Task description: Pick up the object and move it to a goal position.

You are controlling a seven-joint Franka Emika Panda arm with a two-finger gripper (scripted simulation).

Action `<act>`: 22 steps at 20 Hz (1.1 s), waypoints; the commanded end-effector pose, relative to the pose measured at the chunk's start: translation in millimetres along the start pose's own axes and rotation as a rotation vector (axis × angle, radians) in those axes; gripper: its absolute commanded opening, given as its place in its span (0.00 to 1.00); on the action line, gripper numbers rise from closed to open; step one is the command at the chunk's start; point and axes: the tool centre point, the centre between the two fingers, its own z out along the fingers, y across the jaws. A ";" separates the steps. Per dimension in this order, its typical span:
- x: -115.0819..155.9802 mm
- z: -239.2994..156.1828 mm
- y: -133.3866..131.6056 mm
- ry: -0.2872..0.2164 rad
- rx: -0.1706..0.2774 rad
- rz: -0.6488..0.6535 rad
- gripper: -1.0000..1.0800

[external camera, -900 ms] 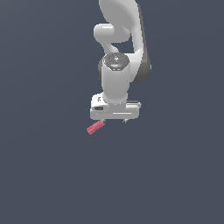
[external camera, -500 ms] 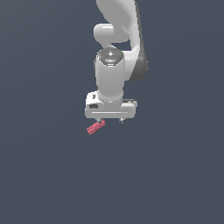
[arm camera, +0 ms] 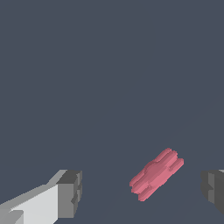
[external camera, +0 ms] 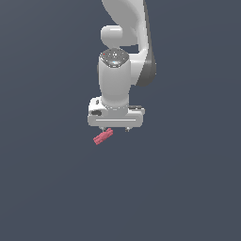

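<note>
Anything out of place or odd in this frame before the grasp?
Nothing stands out. The pink rod lies whole on the plain surface, at a slant between the fingers of the open pincer, untouched.

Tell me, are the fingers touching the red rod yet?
Apart. The wrist view shows the red rod lying between the open fingers, with bare floor on both sides.

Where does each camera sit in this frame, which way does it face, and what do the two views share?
Exterior view: off the arm, its exact position unknown, facing the white arm with the gripper over the pinkish-red rod.
Wrist view: on the wrist, looking past the spread fingertips at the rod lying between them on the grey surface.
Shared: rod, gripper, grey surface.
</note>
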 end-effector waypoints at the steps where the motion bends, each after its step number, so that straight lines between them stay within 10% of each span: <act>1: -1.7 3.7 2.1 -0.002 0.001 0.024 0.96; 22: -51.6 85.5 50.3 -0.048 0.008 0.621 0.96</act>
